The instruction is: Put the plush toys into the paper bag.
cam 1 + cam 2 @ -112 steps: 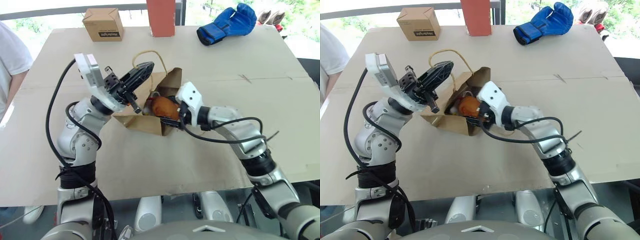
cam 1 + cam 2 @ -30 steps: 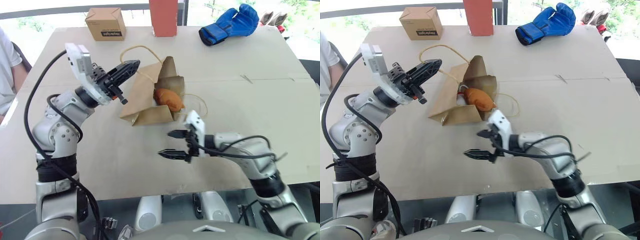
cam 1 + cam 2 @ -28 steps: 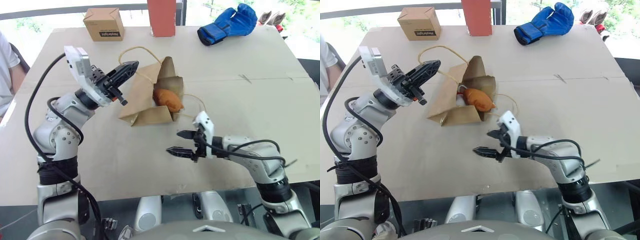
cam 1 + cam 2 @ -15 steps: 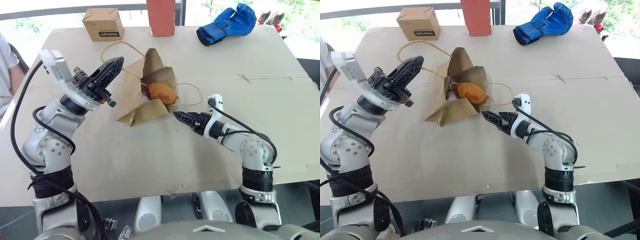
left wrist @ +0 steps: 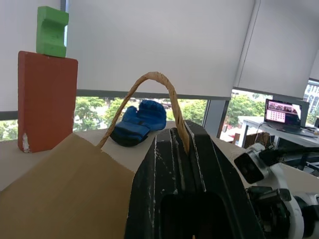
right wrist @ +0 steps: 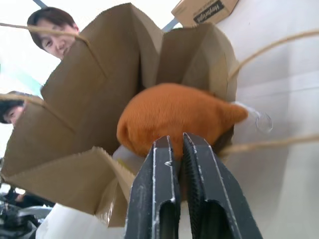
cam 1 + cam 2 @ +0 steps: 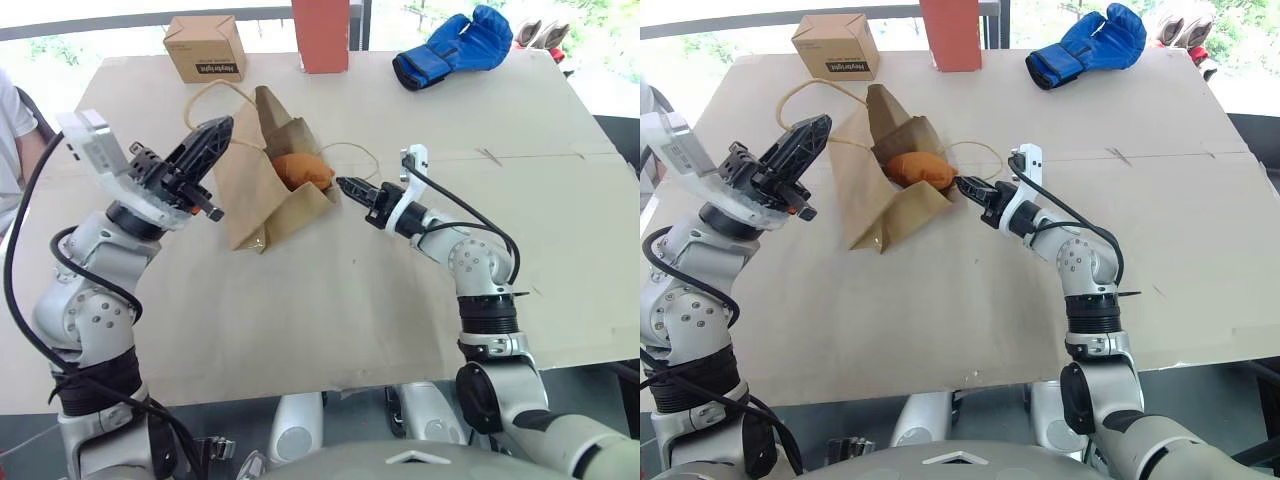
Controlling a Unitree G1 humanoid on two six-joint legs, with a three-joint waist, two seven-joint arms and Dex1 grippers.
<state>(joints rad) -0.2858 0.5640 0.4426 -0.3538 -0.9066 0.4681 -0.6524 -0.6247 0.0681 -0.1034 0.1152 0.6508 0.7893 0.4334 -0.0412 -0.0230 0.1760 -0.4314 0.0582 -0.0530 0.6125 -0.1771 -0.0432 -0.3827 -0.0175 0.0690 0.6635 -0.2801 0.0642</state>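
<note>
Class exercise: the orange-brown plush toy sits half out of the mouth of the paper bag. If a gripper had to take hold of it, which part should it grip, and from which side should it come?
Probably the rounded end of the orange-brown plush toy that bulges out of the paper bag, approached from the open mouth side, where the right gripper already points. The bag's walls cover its other sides, and the soft bulge should squeeze easily between two fingers.

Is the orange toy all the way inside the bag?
No. The orange toy sits in the paper bag's open mouth, part of it poking out.
</note>
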